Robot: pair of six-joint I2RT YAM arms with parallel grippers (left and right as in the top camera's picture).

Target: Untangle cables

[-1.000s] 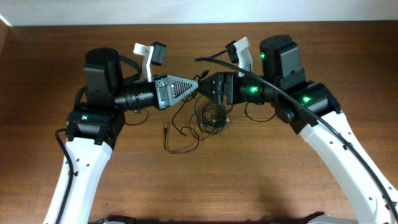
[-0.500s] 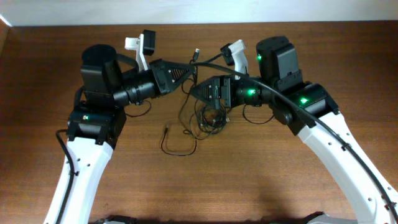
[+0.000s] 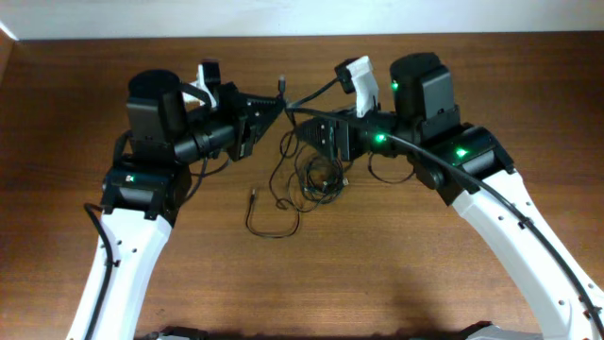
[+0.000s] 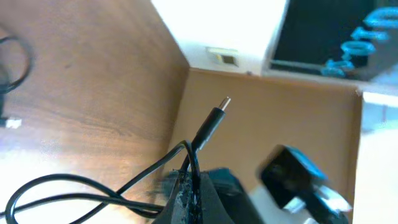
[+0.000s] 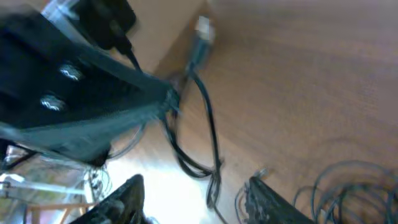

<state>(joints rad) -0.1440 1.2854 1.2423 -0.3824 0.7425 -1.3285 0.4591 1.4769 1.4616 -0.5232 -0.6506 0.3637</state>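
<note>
left claw pinches cables at plug end, near bench far edge | right claw parted | bundle mid-bench, well apart from side edges

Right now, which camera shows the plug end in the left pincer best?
Left wrist: the plug stands sharp and close above the shut left pincer. Overhead shows that plug tiny; right wrist shows the plug blurred.
</note>
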